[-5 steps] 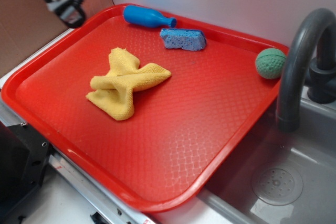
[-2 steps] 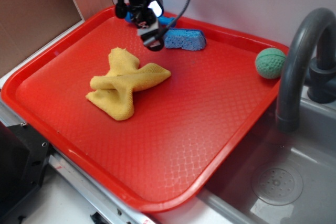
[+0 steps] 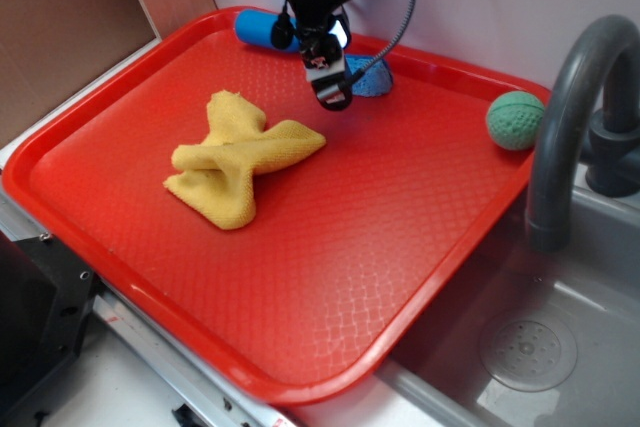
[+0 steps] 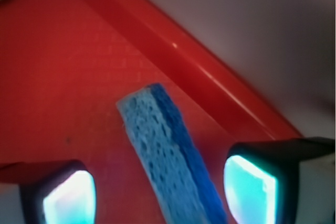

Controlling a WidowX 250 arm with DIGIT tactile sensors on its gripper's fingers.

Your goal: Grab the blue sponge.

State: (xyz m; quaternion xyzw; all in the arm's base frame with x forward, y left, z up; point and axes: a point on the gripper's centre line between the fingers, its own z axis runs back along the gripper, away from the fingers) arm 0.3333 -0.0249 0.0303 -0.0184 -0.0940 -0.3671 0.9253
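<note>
The blue sponge (image 4: 167, 153) is a porous block lying on the red tray (image 4: 63, 77). In the wrist view it runs lengthwise between my two lit fingertips (image 4: 249, 187), touching neither. My gripper (image 4: 160, 192) is open and straddles it. In the exterior view the gripper (image 3: 335, 87) hangs low over the tray's far side and hides most of the sponge. Only the sponge's right end (image 3: 377, 77) shows behind it.
A glossy blue bottle-shaped toy (image 3: 255, 29) lies just left of the arm by the tray's far rim (image 3: 450, 69). A crumpled yellow cloth (image 3: 240, 159) lies mid-tray. A green ball (image 3: 515, 120) sits at the far right corner. The grey tap (image 3: 565, 137) and sink (image 3: 528, 352) are on the right.
The arm has swung from the tray's far left corner rightward, past the bottle toy, and come down over the sponge, which it now mostly covers. The sponge itself has not moved.
</note>
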